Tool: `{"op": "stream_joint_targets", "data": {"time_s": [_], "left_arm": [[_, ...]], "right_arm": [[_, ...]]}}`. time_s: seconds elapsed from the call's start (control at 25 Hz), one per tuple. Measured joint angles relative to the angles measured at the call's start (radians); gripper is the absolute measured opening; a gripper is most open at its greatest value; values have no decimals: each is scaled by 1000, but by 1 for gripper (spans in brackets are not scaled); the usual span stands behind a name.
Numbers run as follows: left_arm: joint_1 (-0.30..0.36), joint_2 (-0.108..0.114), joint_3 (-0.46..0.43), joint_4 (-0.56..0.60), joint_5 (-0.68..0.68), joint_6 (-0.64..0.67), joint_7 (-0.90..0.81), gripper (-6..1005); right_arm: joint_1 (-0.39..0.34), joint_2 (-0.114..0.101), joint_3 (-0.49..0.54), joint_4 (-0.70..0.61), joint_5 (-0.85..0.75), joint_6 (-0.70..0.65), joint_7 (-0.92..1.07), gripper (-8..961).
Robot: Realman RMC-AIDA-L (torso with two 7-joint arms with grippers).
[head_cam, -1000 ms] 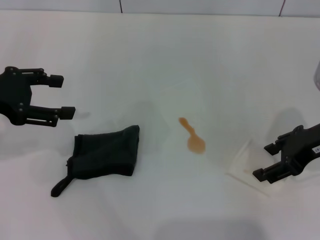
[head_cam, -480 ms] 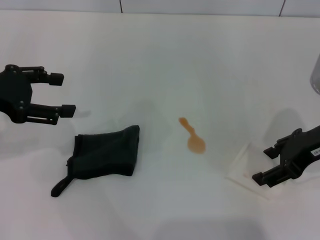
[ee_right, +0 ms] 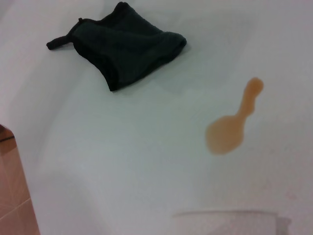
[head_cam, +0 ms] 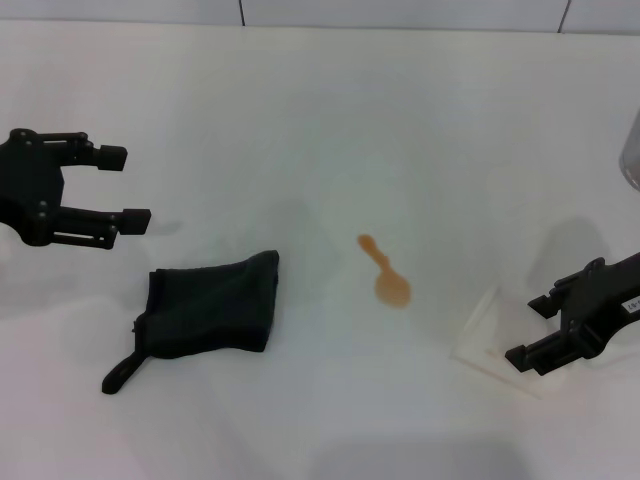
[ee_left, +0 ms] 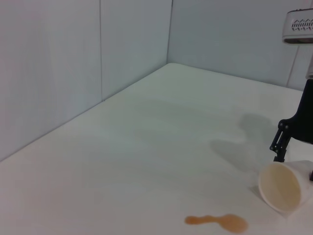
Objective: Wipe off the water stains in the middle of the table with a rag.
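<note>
The water stains (head_cam: 386, 276) are one orange-brown spoon-shaped puddle in the middle of the white table (head_cam: 330, 120), also seen in the wrist views (ee_right: 230, 128) (ee_left: 218, 222). The rag (head_cam: 210, 305) is a dark crumpled cloth with a loop tab, lying flat to the puddle's left (ee_right: 128, 43). My left gripper (head_cam: 122, 186) hovers open and empty behind and to the left of the rag. At the right, my right gripper (head_cam: 528, 328) stands open, its fingers (ee_left: 280, 139) just behind a white cup (head_cam: 490, 338) that lies on its side.
The tipped cup (ee_left: 282, 186) has its mouth turned toward the puddle; its rim (ee_right: 225, 215) shows in the right wrist view. A grey part of my right arm cuts in at the right edge. Grey walls (ee_left: 73, 63) border the far side. The table's near edge and brown floor (ee_right: 12, 196) are visible.
My right gripper has barely moved. The left gripper, rag and puddle are unchanged.
</note>
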Motion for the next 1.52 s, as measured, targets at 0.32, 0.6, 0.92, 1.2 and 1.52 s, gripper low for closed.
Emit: {"op": "stream_joint_targets", "data": {"time_s": [0.32, 0.6, 0.92, 1.2, 1.52], "left_arm": [[-1, 1, 0, 1, 0, -2, -1, 859], [-2, 1, 0, 3, 0, -4, -3, 859], [-2, 0, 0, 5, 0, -10, -2, 859], [-2, 0, 0, 5, 0, -12, -1, 859], [-2, 0, 0, 4, -3, -14, 1, 860]], "right_arm": [[1, 0, -1, 1, -2, -1, 0, 742], [2, 0, -1, 2, -3, -1, 2, 728], [3, -1, 0, 1, -3, -6, 9, 696], [4, -2, 2, -10, -3, -9, 12, 659], [15, -2, 8, -12, 7, 4, 8, 660]]}}
